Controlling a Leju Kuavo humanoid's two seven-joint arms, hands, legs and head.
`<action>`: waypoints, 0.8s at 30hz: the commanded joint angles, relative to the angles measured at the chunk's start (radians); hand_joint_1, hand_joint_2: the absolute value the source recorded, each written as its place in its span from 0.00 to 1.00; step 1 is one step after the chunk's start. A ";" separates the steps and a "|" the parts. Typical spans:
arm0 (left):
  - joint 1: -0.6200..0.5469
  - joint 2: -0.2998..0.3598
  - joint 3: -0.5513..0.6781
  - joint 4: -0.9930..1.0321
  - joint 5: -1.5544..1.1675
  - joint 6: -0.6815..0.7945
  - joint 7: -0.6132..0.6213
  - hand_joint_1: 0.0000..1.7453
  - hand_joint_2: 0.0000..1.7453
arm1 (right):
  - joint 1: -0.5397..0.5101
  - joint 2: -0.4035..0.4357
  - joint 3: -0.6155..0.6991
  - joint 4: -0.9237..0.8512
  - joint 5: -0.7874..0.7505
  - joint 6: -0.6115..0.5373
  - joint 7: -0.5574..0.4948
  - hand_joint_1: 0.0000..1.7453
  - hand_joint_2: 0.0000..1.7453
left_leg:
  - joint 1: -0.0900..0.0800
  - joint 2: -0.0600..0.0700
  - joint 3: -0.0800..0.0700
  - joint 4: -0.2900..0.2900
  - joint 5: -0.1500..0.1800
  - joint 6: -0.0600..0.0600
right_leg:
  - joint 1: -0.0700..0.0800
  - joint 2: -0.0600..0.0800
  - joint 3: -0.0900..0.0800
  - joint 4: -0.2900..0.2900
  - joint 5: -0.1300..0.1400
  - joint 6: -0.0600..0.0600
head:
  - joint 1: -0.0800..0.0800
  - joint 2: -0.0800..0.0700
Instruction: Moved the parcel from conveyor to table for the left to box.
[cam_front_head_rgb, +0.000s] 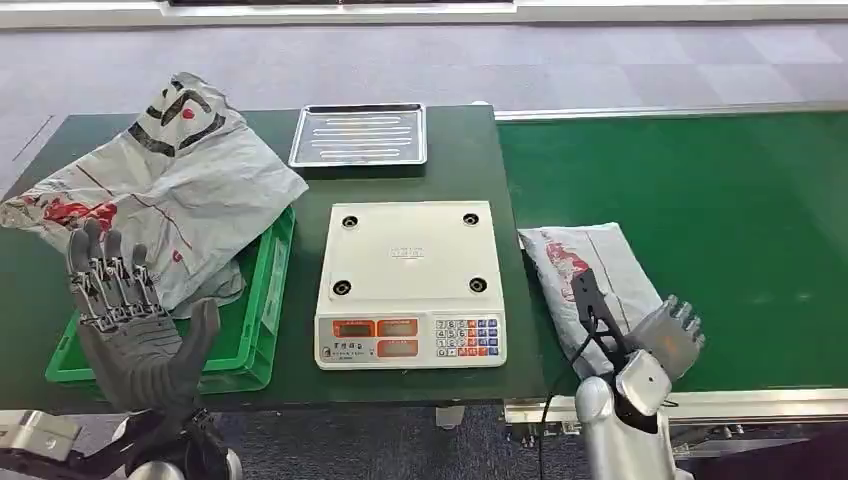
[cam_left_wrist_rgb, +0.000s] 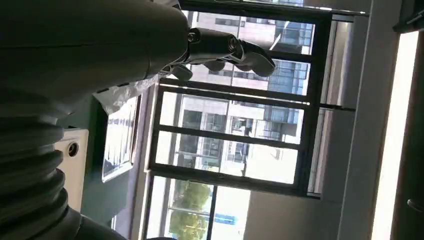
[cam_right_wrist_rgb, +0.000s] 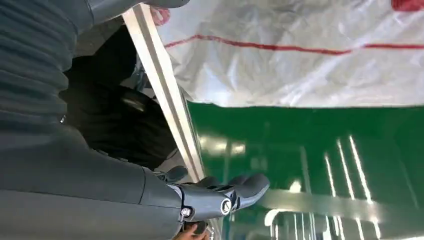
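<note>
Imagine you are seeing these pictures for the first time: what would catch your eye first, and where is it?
The big crumpled grey parcel bag with red and black print stands out first, lying half in the green crate at the table's left. Next comes the white weighing scale in the middle, with a metal tray behind it. On the green conveyor to the right lies a smaller grey parcel, with the right hand at its near end, while the left hand is raised, fingers spread.

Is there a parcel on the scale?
No, the scale is bare; one parcel lies on the belt beside it.
</note>
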 joint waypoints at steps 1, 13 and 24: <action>-0.028 -0.013 0.052 0.036 -0.004 -0.011 0.010 0.00 1.00 | 0.011 -0.023 0.025 0.041 -0.093 0.167 -0.075 0.00 1.00 | 0.000 0.001 0.003 -0.002 0.000 0.001 | 0.000 -0.002 0.004 -0.002 -0.001 0.000 | 0.000 0.000; -0.030 -0.021 0.077 0.017 -0.015 -0.034 0.025 0.00 1.00 | 0.070 -0.060 0.165 0.045 -0.243 0.236 -0.145 0.00 1.00 | 0.000 0.003 0.006 -0.004 -0.001 0.001 | 0.001 -0.001 0.007 -0.005 0.000 0.000 | 0.000 0.000; -0.037 -0.031 0.090 0.008 -0.021 -0.044 0.038 0.00 1.00 | 0.112 -0.057 0.174 -0.039 -0.276 0.260 -0.135 1.00 1.00 | 0.000 0.000 0.001 0.000 -0.001 0.001 | 0.000 -0.001 0.001 -0.001 -0.001 0.000 | 0.000 0.000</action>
